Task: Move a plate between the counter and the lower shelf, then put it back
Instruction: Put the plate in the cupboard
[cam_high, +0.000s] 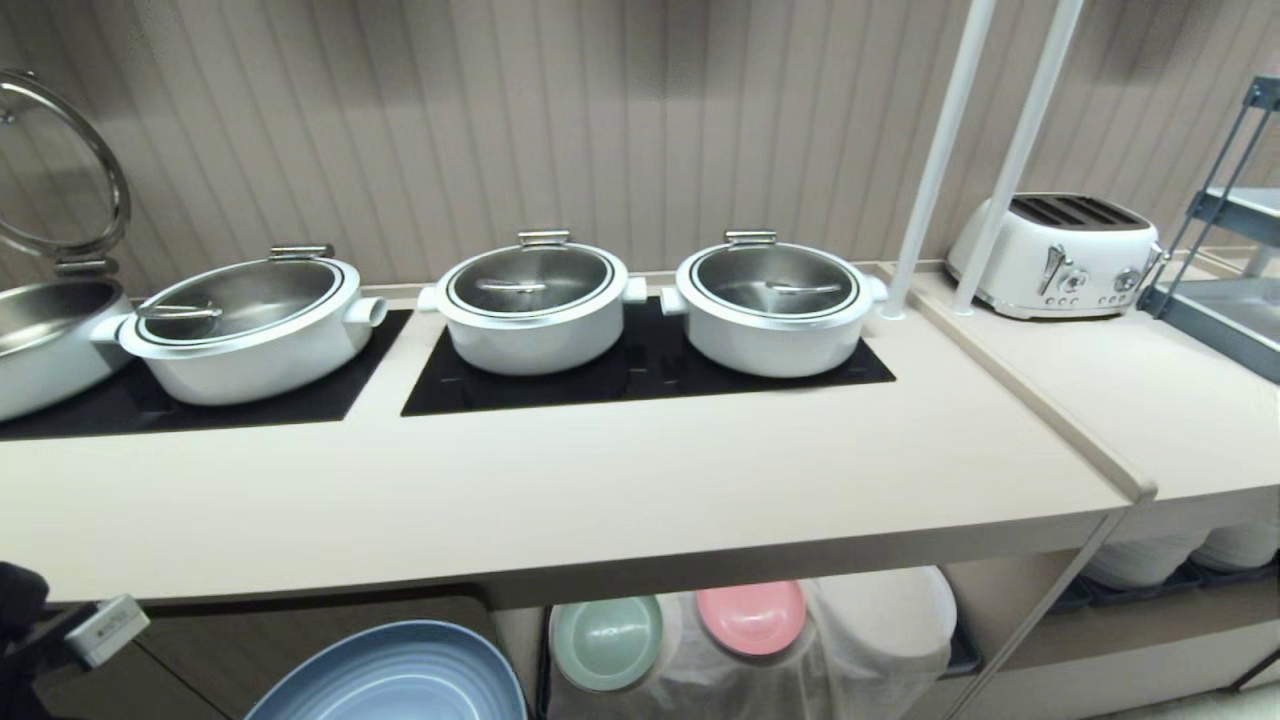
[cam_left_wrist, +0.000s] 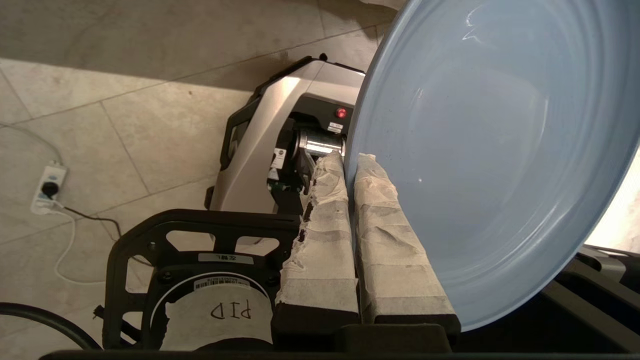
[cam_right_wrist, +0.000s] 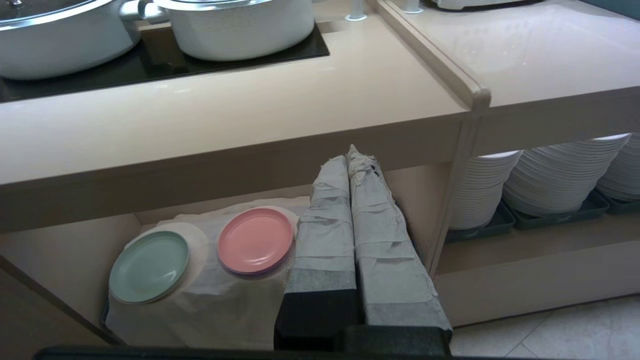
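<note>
The light-blue plate (cam_high: 395, 680) hangs in front of the counter's front edge (cam_high: 560, 575), below worktop height and left of the lower shelf (cam_high: 700, 690). My left gripper (cam_left_wrist: 350, 162) is shut on the plate's (cam_left_wrist: 490, 150) rim, one taped finger on each face, with the plate tilted on edge over the floor. Little of the left arm (cam_high: 60, 630) shows in the head view, at the lower left. My right gripper (cam_right_wrist: 352, 157) is shut and holds nothing, parked in front of the lower shelf (cam_right_wrist: 210, 300).
White lidded pots (cam_high: 530, 305) stand on the black cooktop panels (cam_high: 640, 385). A mint-green plate (cam_high: 605, 640) and a pink plate (cam_high: 750, 615) lie on the shelf's white cloth. A toaster (cam_high: 1055, 255) sits at the right, white plate stacks (cam_right_wrist: 560, 175) below it. The robot's base (cam_left_wrist: 280, 150) is under the left gripper.
</note>
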